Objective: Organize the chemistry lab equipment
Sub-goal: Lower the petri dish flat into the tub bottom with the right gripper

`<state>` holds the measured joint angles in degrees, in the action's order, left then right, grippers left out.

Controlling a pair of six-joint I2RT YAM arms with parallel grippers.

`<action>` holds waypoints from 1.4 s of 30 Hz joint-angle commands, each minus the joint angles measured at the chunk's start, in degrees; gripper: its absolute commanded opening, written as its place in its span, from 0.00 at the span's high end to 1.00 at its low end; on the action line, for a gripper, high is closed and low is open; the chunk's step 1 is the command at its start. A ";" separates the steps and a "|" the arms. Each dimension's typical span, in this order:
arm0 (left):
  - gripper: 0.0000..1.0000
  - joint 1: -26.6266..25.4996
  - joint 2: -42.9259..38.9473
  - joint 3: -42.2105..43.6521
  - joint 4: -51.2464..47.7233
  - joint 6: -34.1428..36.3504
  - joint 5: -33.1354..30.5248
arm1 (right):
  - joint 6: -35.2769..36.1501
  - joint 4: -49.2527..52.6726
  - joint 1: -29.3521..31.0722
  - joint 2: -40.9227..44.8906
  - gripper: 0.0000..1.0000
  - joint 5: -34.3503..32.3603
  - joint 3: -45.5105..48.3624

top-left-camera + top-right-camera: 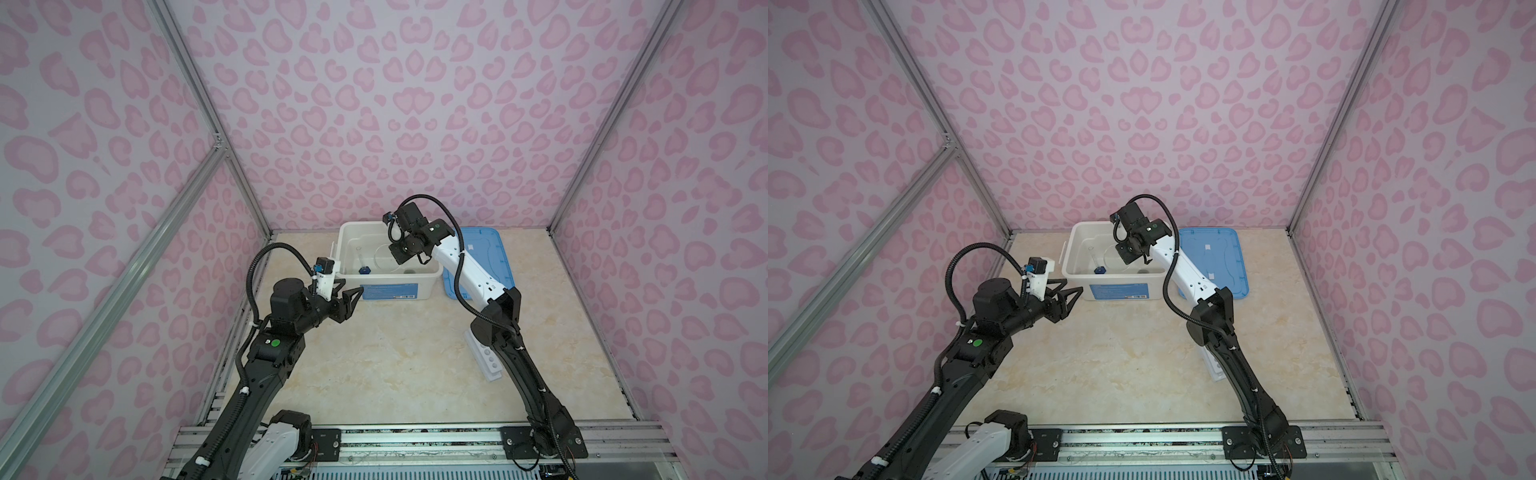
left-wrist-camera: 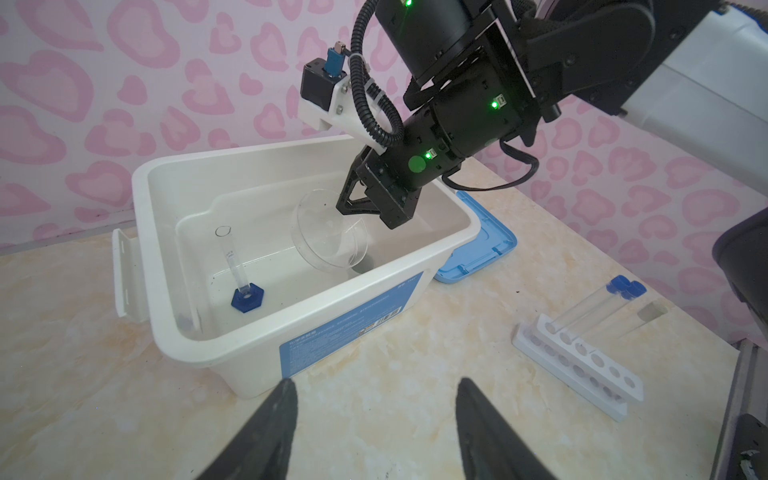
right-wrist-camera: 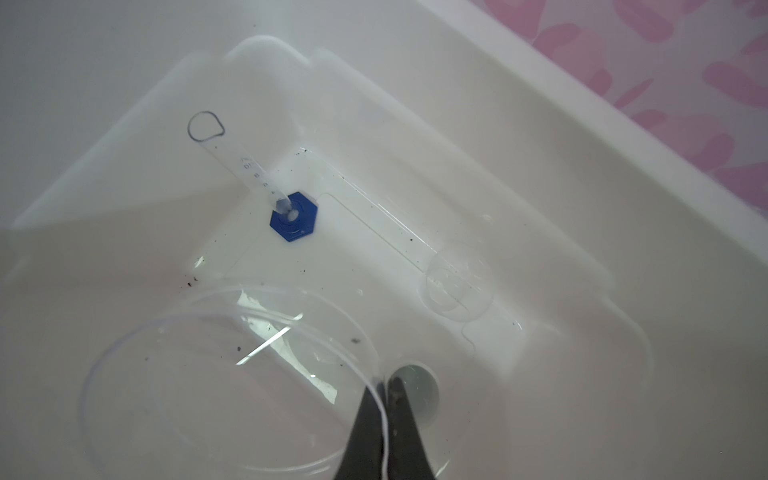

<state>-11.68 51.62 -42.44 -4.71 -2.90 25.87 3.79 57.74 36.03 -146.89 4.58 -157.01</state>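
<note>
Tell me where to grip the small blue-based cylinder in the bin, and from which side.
Grip the clear tube below its open rim, coming from above: the cylinder stands upright on its blue base inside the white bin, whose walls likely block a sideways approach.

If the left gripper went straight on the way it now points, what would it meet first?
Most likely the labelled front wall of the white bin, though depth is hard to judge.

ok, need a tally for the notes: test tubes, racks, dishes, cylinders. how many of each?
capped test tubes: 3, all standing in the rack
white rack: 1, on the table
clear round dish: 1, pinched at its rim by the right tool over the bin
blue-based cylinder: 1, upright in the bin
total: 6
</note>
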 commanded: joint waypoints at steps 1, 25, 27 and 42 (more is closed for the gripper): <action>0.37 0.03 0.28 0.12 0.93 0.52 -0.38 | 1.45 -3.98 1.20 -1.57 0.98 0.21 -0.31; 0.38 0.09 1.82 0.16 0.41 0.79 -1.69 | 4.00 -4.65 1.58 -7.97 0.99 1.23 -1.11; 0.38 0.08 2.00 0.16 0.40 0.79 -1.67 | 4.53 -4.73 1.60 -8.16 0.99 0.34 -1.11; 0.38 0.13 2.57 0.16 0.32 0.96 -2.23 | 6.97 -4.69 1.41 -10.87 1.00 -0.72 -0.95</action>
<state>-11.62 53.89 -42.44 -4.82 -2.55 23.97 10.20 53.01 37.47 -156.92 4.08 -158.04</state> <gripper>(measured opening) 0.620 0.049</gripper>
